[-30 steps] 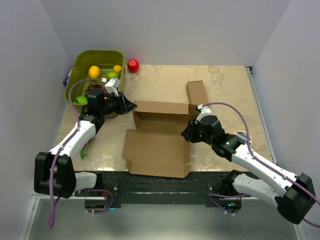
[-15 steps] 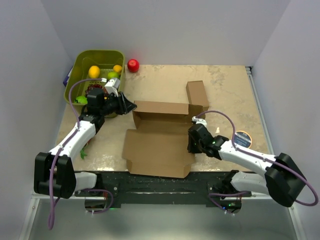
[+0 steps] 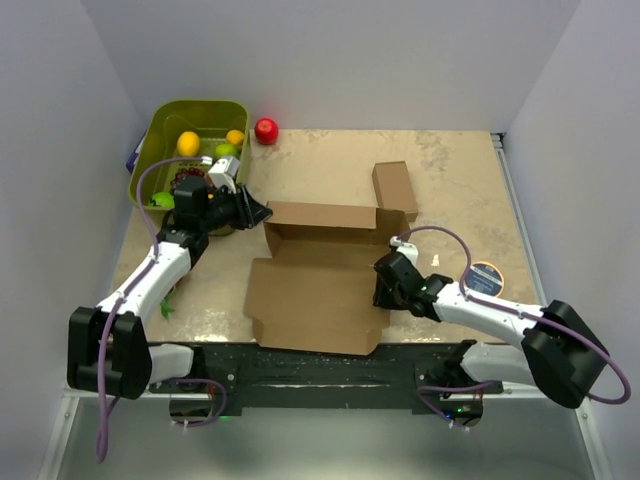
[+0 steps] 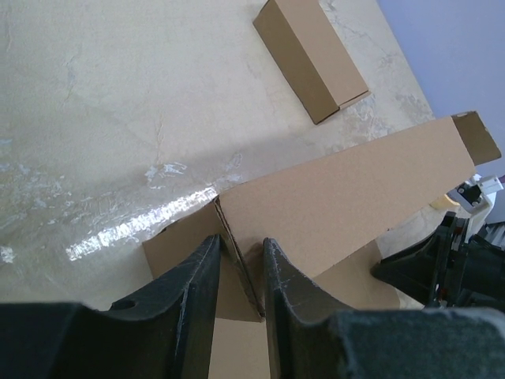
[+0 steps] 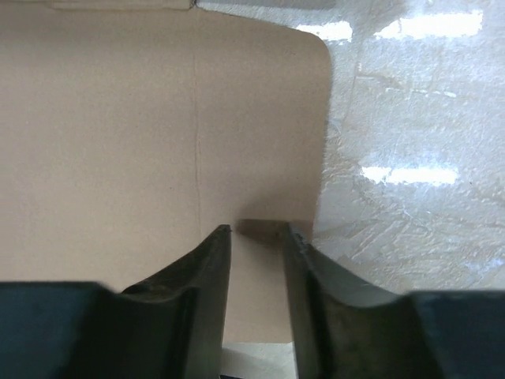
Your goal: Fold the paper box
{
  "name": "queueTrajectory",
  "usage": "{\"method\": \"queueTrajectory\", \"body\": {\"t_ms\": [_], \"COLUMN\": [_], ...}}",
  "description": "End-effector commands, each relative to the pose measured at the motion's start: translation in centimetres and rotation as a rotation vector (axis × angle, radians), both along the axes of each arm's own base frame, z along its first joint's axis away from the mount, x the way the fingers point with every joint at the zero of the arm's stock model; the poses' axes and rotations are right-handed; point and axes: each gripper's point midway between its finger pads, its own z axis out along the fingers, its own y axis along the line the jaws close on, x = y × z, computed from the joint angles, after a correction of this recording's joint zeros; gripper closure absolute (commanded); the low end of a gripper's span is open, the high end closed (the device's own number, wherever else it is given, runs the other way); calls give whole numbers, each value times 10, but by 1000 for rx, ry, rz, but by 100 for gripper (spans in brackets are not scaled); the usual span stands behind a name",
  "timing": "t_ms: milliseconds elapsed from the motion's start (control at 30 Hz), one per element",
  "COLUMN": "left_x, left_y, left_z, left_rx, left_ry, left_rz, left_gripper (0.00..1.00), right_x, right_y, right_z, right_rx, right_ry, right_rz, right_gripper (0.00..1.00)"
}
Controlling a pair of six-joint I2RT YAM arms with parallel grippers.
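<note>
The paper box (image 3: 310,295) lies in the middle of the table as a flat brown panel with its back wall (image 3: 325,216) standing up. My left gripper (image 3: 262,212) sits at that wall's left end. In the left wrist view the gripper (image 4: 241,241) is shut on the upright side flap (image 4: 237,257) of the box at the corner. My right gripper (image 3: 380,285) is low over the right edge of the flat panel. There it (image 5: 256,229) stands open by a narrow gap, with a small raised tab (image 5: 263,230) at its tips and the panel (image 5: 118,134) underneath.
A much smaller cardboard box (image 3: 393,186) lies behind the paper box on the right. A green bin (image 3: 160,125) with fruit stands at the back left, with a red apple (image 3: 266,130) beside it. A round disc (image 3: 486,276) lies just behind the right forearm.
My right arm has come down and nearer, from the box's back right corner to the flat panel's right edge, and its jaws have widened slightly. The left arm has not moved.
</note>
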Motion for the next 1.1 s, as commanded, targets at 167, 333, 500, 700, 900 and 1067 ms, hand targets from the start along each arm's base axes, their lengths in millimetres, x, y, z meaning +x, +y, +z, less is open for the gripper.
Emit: {"method": "queueTrajectory", "body": {"t_ms": [167, 333, 500, 700, 900, 1067], "left_x": [-17, -16, -17, -16, -15, -15], "left_y": [23, 23, 24, 24, 25, 24], "left_z": [-42, -41, -41, -43, -45, -47], "left_rx": [117, 118, 123, 127, 137, 138], "left_ry": [127, 121, 121, 124, 126, 133], "left_rz": [84, 83, 82, 80, 82, 76], "left_gripper": [68, 68, 68, 68, 68, 68], "right_x": [27, 61, 96, 133, 166, 195], "right_y": [10, 0, -14, -26, -49, -56], "right_z": [46, 73, 96, 116, 125, 135], "right_rx": [122, 161, 149, 163, 142, 185], "right_ry": [-87, -155, -249, -325, -374, -440], "right_rz": [-34, -55, -71, -100, -144, -108], "right_gripper": [46, 47, 51, 60, 64, 64]}}
